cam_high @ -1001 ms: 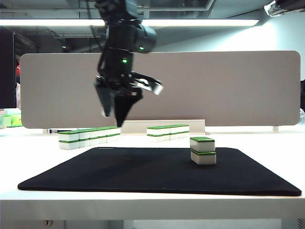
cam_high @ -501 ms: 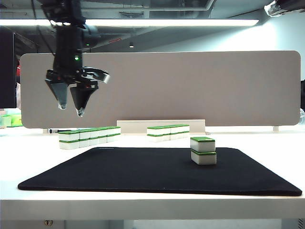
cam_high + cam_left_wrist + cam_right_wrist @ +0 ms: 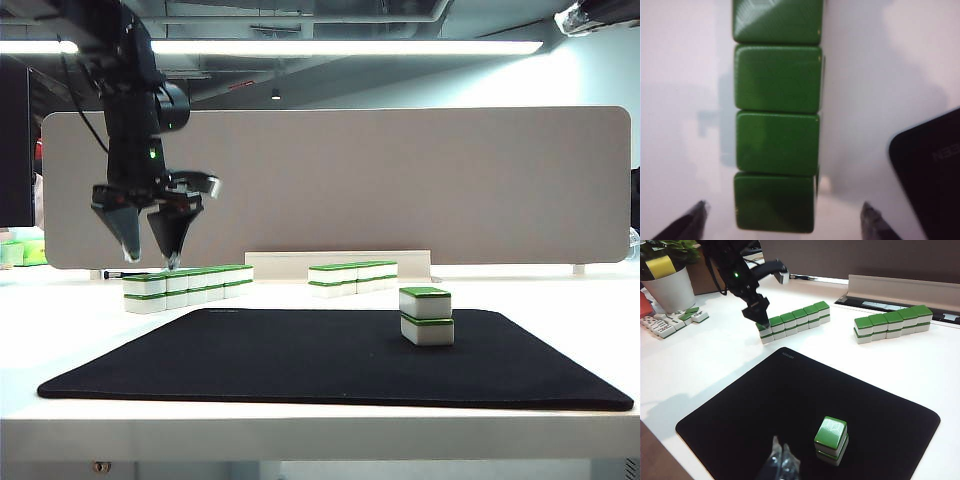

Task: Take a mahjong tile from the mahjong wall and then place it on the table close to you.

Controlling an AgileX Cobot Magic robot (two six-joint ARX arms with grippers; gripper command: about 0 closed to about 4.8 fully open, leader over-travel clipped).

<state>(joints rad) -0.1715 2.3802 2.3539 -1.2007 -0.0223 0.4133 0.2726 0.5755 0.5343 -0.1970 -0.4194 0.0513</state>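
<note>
The left gripper (image 3: 148,258) hangs wide open and empty just above the near end of the wall (image 3: 188,284), fingers (image 3: 690,225) either side of the end tile (image 3: 775,202), likely to pinch it. The right gripper (image 3: 779,460), fingers together, holds nothing over the mat (image 3: 790,405) on the table (image 3: 560,290).

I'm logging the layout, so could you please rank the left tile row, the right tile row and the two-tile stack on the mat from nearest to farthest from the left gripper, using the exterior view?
1. Left tile row: directly beneath the open left gripper, at its near end.
2. Right tile row: behind the black mat, toward the middle.
3. Two-tile stack: on the mat, right of centre.
</note>
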